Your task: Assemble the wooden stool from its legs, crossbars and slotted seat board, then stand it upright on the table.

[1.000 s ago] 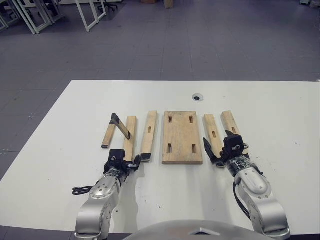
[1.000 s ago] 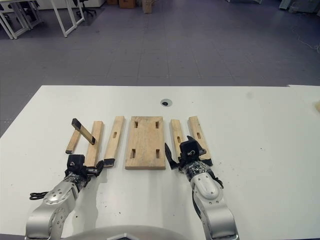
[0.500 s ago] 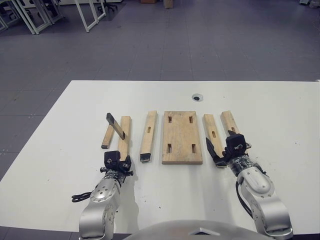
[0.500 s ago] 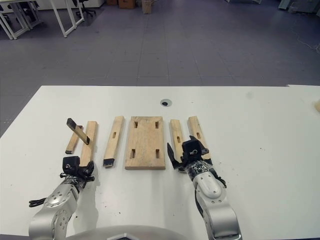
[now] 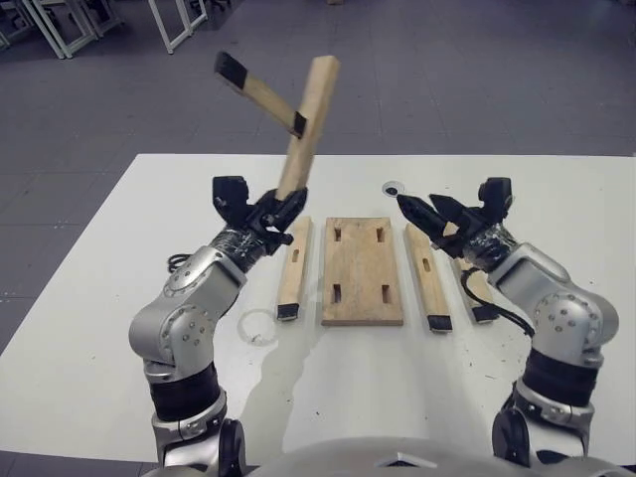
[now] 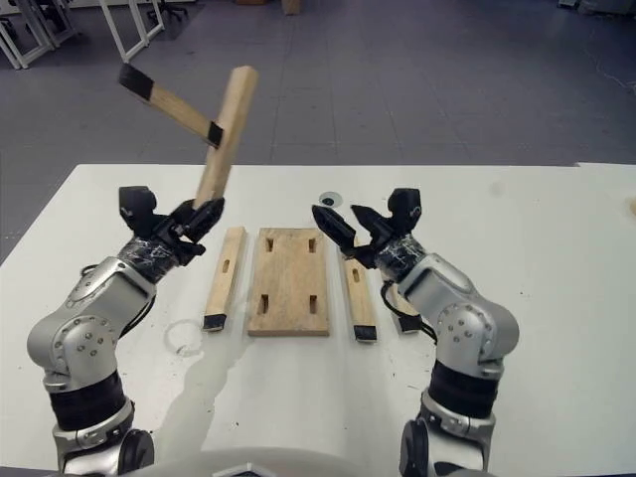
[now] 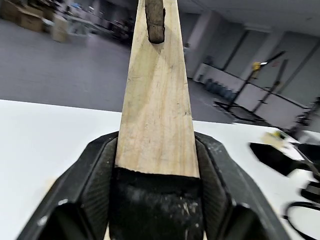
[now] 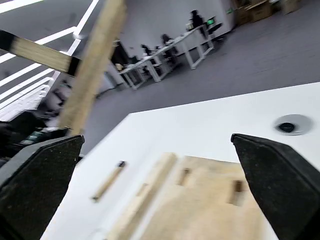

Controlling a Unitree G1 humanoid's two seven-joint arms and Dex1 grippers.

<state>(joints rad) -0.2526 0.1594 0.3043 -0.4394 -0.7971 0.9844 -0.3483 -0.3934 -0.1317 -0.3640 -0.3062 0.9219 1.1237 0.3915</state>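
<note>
head views first: the left jaws are raised over the left side of the white surface [image 5: 99, 298], shut tight on the lower end of the held leg [image 5: 308, 119]. it leans up and away, with a black-tipped crossbar [image 5: 260, 92] stuck through it near the top and jutting left. the left wrist view brings it close: pale flat grain, a black-capped foot squeezed between two dark fingers [image 7: 100, 170].

the right jaws hover above the far ends of the right-hand legs, spread wide, gripping nothing. the right wrist view looks out between its blunt black fingers [image 8: 35, 175] and picks up a thin loose stick [image 8: 107, 181], lying flat beyond the left-side leg [image 5: 291, 266].

the slotted seat board [image 5: 363, 270] lies flat mid-surface with four rectangular slots cut through it — the left-side leg is just beside it on one edge, the inner right leg [image 5: 427, 278] on the other. the outer right leg [image 5: 467, 290] lies beyond that, partly under the right arm. all are plain wood, black at the near ends.
</note>
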